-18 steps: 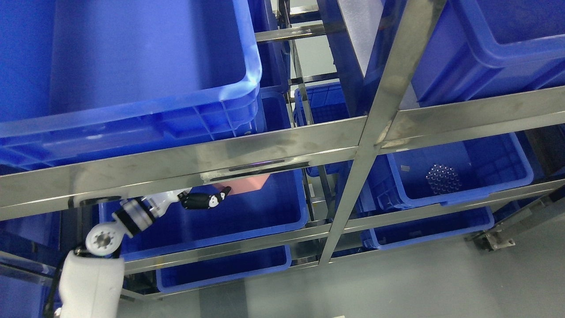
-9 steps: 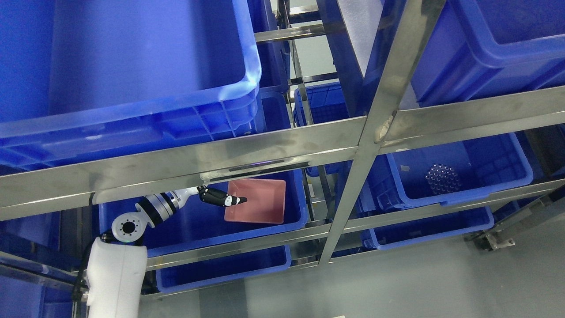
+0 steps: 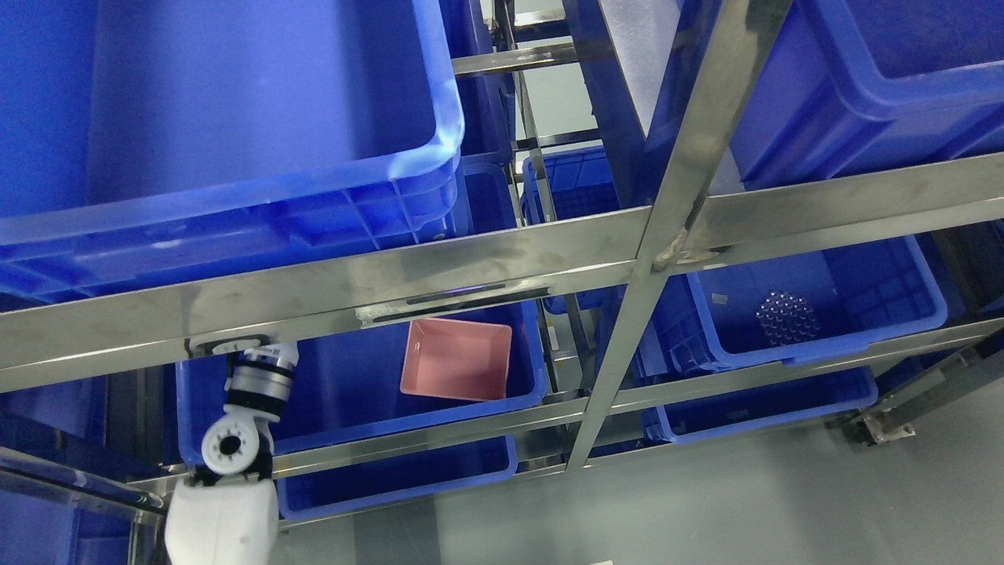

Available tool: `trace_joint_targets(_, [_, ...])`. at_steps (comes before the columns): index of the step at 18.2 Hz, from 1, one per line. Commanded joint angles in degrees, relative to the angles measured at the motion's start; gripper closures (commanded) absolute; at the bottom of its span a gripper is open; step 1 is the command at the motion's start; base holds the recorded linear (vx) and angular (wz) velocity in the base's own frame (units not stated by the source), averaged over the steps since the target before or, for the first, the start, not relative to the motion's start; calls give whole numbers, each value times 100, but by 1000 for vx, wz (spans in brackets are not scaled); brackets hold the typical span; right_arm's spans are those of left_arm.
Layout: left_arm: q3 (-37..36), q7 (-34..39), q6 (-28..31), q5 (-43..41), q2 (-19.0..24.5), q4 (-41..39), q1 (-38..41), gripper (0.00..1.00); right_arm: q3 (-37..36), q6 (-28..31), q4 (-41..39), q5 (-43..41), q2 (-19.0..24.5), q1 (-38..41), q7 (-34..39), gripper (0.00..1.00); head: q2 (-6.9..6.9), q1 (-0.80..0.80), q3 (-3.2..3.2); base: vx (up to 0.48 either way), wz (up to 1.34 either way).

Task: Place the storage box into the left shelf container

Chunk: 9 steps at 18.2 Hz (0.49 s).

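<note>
Storage box (image 3: pixel 457 360), pink, now lies released in the left shelf container (image 3: pixel 345 392); the left robot hand has withdrawn behind the shelf rail (image 3: pixel 314 290), its grip hidden.

Dark beads (image 3: pixel 787 317) in right bin (image 3: pixel 902 329)

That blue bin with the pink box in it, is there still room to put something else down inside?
Yes. The pink box sits at the right end of the blue bin, so the bare floor between it and the robot's left arm at the left end is free. The steel rail crosses just above the bin, so a hand has little space to pass there.
</note>
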Motion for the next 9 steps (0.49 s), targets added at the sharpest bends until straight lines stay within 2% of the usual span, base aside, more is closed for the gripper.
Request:
trace_joint_targets(1, [-809,1206,-566,458,-56,-1710,1495,1,-27,-4,-100,9,-100,53,1,0,0,0,0,0,0])
trace_joint_targets(5, [-791,1206,-691,458,-56,-1702,2068,1,-27,-4,-100,9,-100,53,1,0,0,0,0,0,0])
trace_joint_targets(9, [-791,1206,-638,458,-56,-1702,2139,1,-27,-4,-100,9,-100,53,1,0,0,0,0,0,0])
